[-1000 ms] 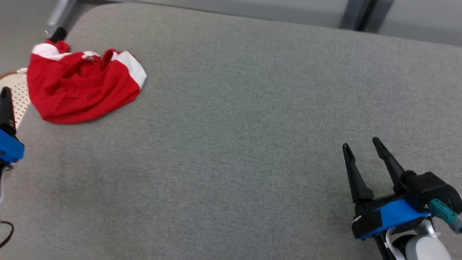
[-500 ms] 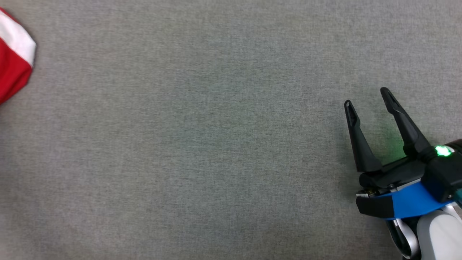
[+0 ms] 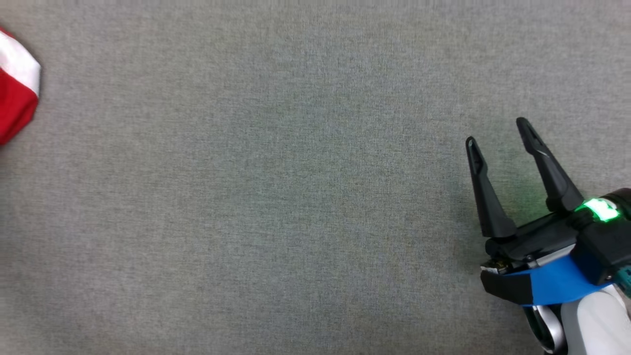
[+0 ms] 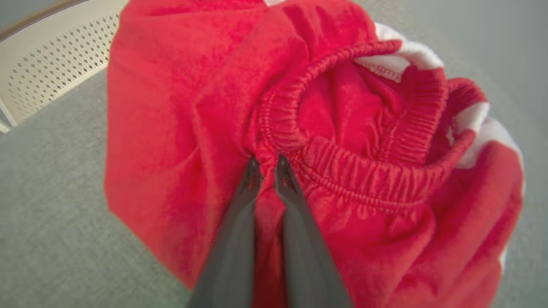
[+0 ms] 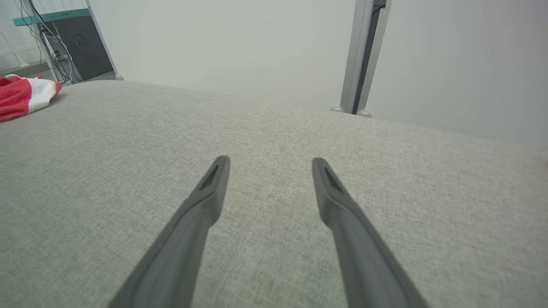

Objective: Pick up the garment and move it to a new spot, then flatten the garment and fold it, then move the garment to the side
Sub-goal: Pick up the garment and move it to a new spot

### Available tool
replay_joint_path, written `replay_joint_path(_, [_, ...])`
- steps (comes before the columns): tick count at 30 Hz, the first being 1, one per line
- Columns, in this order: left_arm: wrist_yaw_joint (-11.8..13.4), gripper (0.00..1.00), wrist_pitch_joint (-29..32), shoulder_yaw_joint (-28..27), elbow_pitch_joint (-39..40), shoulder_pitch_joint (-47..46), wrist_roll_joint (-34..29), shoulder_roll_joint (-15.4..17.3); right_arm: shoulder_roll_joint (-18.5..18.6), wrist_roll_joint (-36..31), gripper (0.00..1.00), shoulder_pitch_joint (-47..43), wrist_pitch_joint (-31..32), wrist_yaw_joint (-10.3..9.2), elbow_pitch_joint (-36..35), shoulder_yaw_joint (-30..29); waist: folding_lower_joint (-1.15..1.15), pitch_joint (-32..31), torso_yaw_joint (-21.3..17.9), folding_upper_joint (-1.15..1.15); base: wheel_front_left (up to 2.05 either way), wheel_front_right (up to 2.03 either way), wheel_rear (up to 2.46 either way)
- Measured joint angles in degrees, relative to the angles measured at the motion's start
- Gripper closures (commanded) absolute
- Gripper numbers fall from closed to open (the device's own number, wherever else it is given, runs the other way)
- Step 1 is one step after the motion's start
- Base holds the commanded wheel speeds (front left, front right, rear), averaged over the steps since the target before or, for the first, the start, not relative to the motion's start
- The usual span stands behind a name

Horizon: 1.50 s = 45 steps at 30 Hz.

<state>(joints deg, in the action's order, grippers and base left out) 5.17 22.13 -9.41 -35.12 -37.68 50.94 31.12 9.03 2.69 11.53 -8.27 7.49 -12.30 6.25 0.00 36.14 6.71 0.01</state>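
The garment (image 4: pixel 342 128) is a crumpled pair of red shorts with white panels and an elastic waistband, lying on the grey padded surface (image 3: pixel 276 187). In the left wrist view my left gripper (image 4: pixel 269 164) is shut on a fold of red cloth right at the waistband. In the head view a corner of the garment (image 3: pixel 17 93) shows at the far left edge. My right gripper (image 3: pixel 497 132) rests open at the lower right, far from the cloth, with nothing between its fingers. The right wrist view has the right gripper (image 5: pixel 269 161) open over bare surface, and the garment (image 5: pixel 21 96) far off at the left.
A cream perforated basket or seat (image 4: pixel 47 72) stands just beyond the surface edge behind the garment. A metal post (image 5: pixel 364 55) and a dark cabinet with cables (image 5: pixel 81 47) stand past the far edge. A wide stretch of grey surface lies between the two grippers.
The head camera has swung down and right, so the garment now sits at that view's left edge. The left jaws have closed on the cloth. The right gripper has stayed open but moved a little.
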Motion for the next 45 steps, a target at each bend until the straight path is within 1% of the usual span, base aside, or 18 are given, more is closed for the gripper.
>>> replay_joint_path(2, [-1.1, 1.0, -0.9, 0.2, -0.1, 0.0, -0.4, 0.5, -0.5, 0.4, 0.0, 0.1, -0.3, -0.01, 1.4, 0.4, 0.0, -1.7, 0.2, 0.0, 0.0, 0.0, 0.0])
replay_joint_path(7, [-3.0, 1.0, -2.6, 1.2, 1.8, -0.3, -2.8, 4.1, -2.2, 1.7, 0.0, -0.2, -1.1, -0.01, 5.1, 0.6, -0.02, -7.5, 0.7, -0.02, 0.0, 0.0, 0.0])
replay_joint_path(10, [-4.1, 1.0, -2.5, 4.5, 4.4, -1.1, -6.5, 6.4, -3.2, 2.6, 0.0, -0.8, -2.3, -0.01, 7.8, 0.6, -0.01, -11.6, 0.7, -0.02, 0.0, 0.0, 0.0])
replay_joint_path(15, [-5.8, 1.0, 0.3, 9.7, 10.0, -2.9, -9.7, 7.2, -5.0, 4.0, 0.0, -3.3, -3.9, 0.0, 12.2, 0.5, -0.03, -18.6, -0.3, -0.03, 0.0, 0.0, 0.0])
replay_joint_path(17, [-6.6, 1.0, 1.6, 12.7, 13.3, -4.3, -11.5, 7.0, -5.3, 4.5, 0.0, -4.0, -4.3, 0.0, 13.6, 0.4, -0.02, -21.2, -1.2, -0.03, 0.0, 0.0, 0.0])
replay_joint_path(19, [-7.0, 1.0, 3.5, 15.7, 16.5, -4.9, -12.7, 5.8, -5.6, 4.5, 0.0, -4.5, -4.5, 0.0, 14.5, 0.6, -0.02, -23.5, -2.2, -0.04, 0.0, 0.0, 0.0])
replay_joint_path(21, [-7.0, 1.0, 5.5, 18.4, 20.5, -5.2, -13.3, 3.8, -5.8, 4.6, 0.0, -4.8, -4.6, 0.0, 15.1, 0.8, -0.03, -25.4, -3.6, -0.04, 0.0, 0.0, 0.0])
replay_joint_path(25, [-7.6, 1.0, 8.4, 23.2, 26.9, -5.4, -12.3, -1.3, -6.0, 5.1, 0.0, -5.3, -5.0, -0.01, 15.6, 1.1, -0.01, -28.5, -6.8, -0.03, 0.0, 0.0, 0.0])
replay_joint_path(28, [-8.2, 1.0, 9.7, 26.3, 31.0, -5.1, -11.6, -4.2, -6.1, 5.1, 0.0, -6.0, -4.4, 0.0, 15.6, 1.4, -0.02, -29.8, -9.7, -0.04, 0.0, 0.0, 0.0])
replay_joint_path(31, [-8.7, 1.0, 10.2, 29.2, 33.4, -3.4, -11.0, -6.8, -6.1, 4.9, 0.0, -5.8, -3.9, 0.0, 15.1, 1.4, -0.01, -30.3, -13.0, -0.02, 0.0, 0.0, 0.0])
replay_joint_path(35, [-8.8, 1.0, 10.4, 32.1, 34.0, 0.3, -10.1, -9.4, -6.1, 4.9, 0.0, -5.7, -3.4, 0.0, 14.2, 1.4, -0.01, -30.7, -16.8, -0.02, 0.0, 0.0, 0.0])
replay_joint_path(38, [-9.2, 1.0, 9.6, 33.6, 33.2, 3.2, -9.5, -10.5, -6.1, 5.0, 0.0, -5.7, -3.0, 0.0, 14.0, 1.7, 0.0, -30.6, -19.4, -0.02, 0.0, 0.0, 0.0])
replay_joint_path(41, [-9.4, 1.0, 8.4, 34.5, 30.5, 6.7, -9.1, -10.9, -6.1, 5.1, 0.0, -5.6, -2.9, -0.01, 13.7, 1.7, 0.0, -30.6, -21.3, -0.01, 0.0, 0.0, 0.0])
replay_joint_path(45, [-9.7, 1.0, 4.7, 34.9, 25.7, 10.6, -8.1, -13.0, -6.1, 5.3, 0.0, -5.6, -2.8, -0.01, 13.6, 1.9, -0.01, -30.8, -22.5, -0.02, 0.0, 0.0, 0.0])
